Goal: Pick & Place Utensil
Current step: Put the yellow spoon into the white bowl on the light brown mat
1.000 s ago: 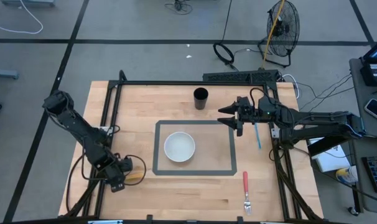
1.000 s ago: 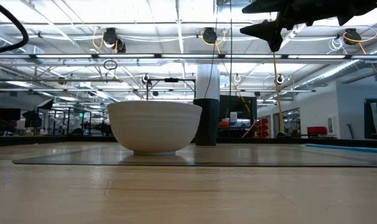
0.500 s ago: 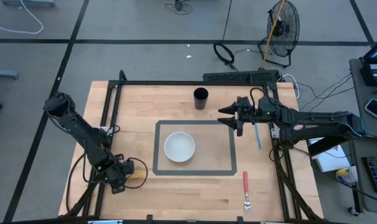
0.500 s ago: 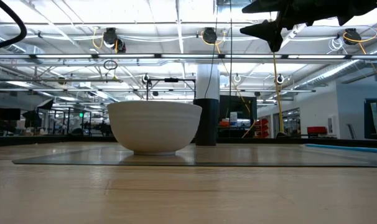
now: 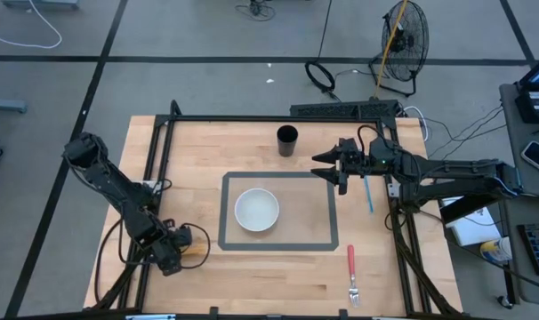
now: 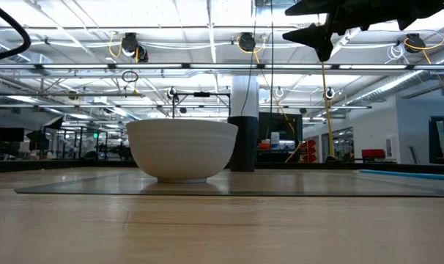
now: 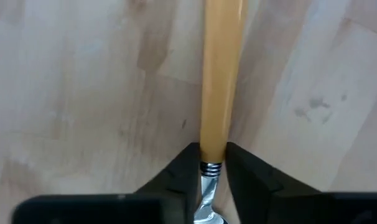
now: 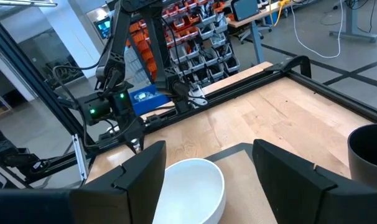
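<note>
A yellow-handled utensil (image 7: 221,74) lies flat on the wooden table near its left front corner, and a bit of the handle (image 5: 197,254) shows beside the arm in the high view. My left gripper (image 7: 213,155) points down over it and is not yet shut on it. My right gripper (image 5: 323,165) hangs open, high above the far right corner of the grey taped rectangle (image 5: 278,246). A white bowl (image 5: 256,210) stands inside that rectangle. My left gripper is closing on the utensil, which is between its two fingers (image 7: 190,163), at the end of the yellow handle where it meets the metal neck (image 7: 209,169). The fingers come from above, point down and lie across the utensil. The utensil lies flat on the table.
A black cup (image 5: 287,140) stands at the far middle. A blue utensil (image 5: 368,193) lies under the right arm, and a red-handled fork (image 5: 350,271) lies near the front right. A black frame (image 5: 269,117) runs round the table's edges.
</note>
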Available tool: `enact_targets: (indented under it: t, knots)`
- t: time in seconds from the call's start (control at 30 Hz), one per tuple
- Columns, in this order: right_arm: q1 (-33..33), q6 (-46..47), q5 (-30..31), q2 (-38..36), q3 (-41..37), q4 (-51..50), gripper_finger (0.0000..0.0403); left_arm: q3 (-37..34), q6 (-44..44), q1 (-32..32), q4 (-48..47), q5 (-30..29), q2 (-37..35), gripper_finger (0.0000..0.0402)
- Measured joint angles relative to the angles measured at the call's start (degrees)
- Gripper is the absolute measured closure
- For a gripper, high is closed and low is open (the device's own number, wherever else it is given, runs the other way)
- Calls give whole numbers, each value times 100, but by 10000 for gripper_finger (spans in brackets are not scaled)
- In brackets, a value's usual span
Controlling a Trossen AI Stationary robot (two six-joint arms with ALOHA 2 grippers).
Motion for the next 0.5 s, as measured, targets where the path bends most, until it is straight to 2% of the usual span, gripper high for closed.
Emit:
enact_targets:
  t: [0.13, 0.3, 0.5]
  knots:
    - [0, 0, 0, 0, -2, 0, 165, 22, -341, 4, 2, -42, 74, 364]
    - [-1, -7, 0, 0, 0, 0, 165, 27, -1123, 1, -68, -182, 81, 363]
    - [0, -13, 0, 0, -2, 0, 165, 31, -1710, 0, -108, -344, 85, 292]
